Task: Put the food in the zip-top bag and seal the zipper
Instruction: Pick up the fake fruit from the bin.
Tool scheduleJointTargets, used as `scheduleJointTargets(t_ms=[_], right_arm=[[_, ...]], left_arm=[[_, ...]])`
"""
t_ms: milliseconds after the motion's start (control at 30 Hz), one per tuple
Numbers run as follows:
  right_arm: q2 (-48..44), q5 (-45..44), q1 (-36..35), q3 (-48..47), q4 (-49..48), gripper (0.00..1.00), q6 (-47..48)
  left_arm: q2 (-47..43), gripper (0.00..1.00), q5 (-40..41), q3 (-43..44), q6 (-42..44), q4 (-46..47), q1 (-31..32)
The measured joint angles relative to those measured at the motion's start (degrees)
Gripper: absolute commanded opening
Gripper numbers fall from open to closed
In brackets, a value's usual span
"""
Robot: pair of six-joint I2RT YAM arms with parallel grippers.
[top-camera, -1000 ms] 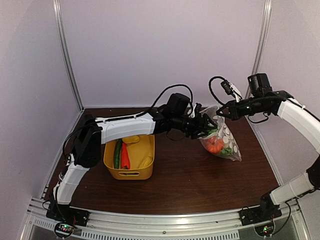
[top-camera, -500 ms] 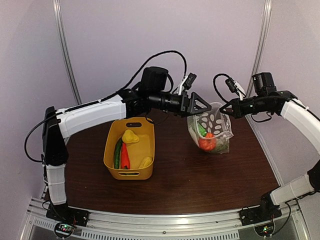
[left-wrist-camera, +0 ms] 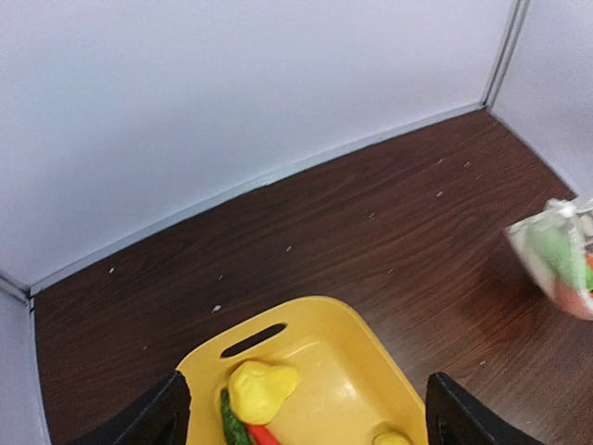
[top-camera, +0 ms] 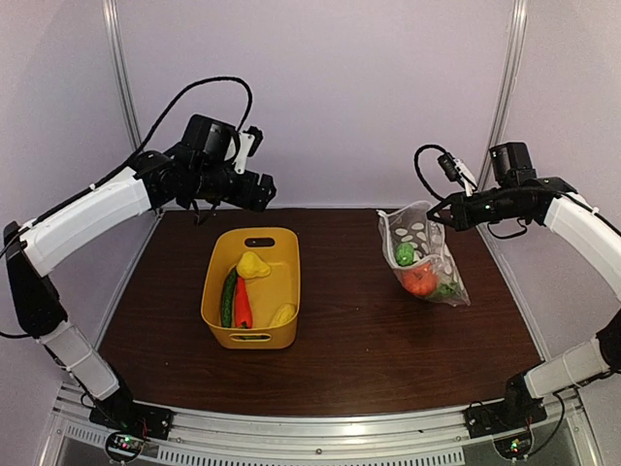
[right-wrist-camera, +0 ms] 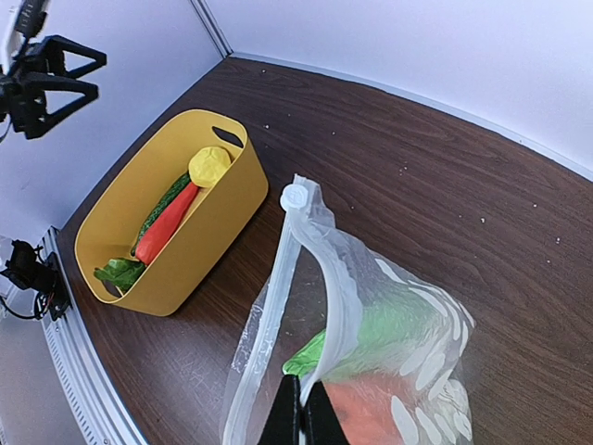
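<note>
Top external view puts the work in its filling step. The zip-top bag point(top-camera: 428, 264) hangs at the right of the frame, its bottom on the desk point(top-camera: 359, 364). The right pincer point(top-camera: 435, 215) is clamped on its top edge. The right wrist view shows the zipper point(right-wrist-camera: 278, 287) unsealed and the mouth agape.

The left pincer point(top-camera: 262, 190) hovers at the upper left, above and behind the yellow tub point(top-camera: 247, 337) – fingers apart, holding nothing.

My reading: the next move is a drop into the tub for another piece. The yellow piece point(top-camera: 252, 264) at the far end lies closest beneath it. The long cucumber point(top-camera: 228, 297) and carrot point(top-camera: 243, 305) lie side by side, touching, so a pinch on one risks dragging the other. Sealing waits until the tub is bare.

Count:
- One bag, one tub, two arms.
- Five pieces in the tub: cucumber, carrot, two yellow pieces, and a leafy green piece point(right-wrist-camera: 116, 273) at the near end, plain only from the right wrist.
- At least three pieces in the bag: a light green piece point(top-camera: 405, 254), the orange pumpkin point(top-camera: 419, 281), and a darker green bit low on the right – more may hide behind the polka dots.
</note>
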State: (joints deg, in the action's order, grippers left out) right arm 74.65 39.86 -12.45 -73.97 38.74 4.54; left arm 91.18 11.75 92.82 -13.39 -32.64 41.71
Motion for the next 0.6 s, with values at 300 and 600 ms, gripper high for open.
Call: scheduleJointTargets(t_ms=[300, 600], right_arm=[[-0.07, -0.17, 0.0, 0.04, 0.0, 0.0, 0.02], [-2.08, -1.14, 0.0, 1.33, 0.0, 0.0, 0.17]], left_arm=[[11.45, 0.92, -0.48, -0.31, 1.18, -14.03, -4.83], [16.55, 0.86, -3.85, -0.33, -1.77, -14.34, -6.97]])
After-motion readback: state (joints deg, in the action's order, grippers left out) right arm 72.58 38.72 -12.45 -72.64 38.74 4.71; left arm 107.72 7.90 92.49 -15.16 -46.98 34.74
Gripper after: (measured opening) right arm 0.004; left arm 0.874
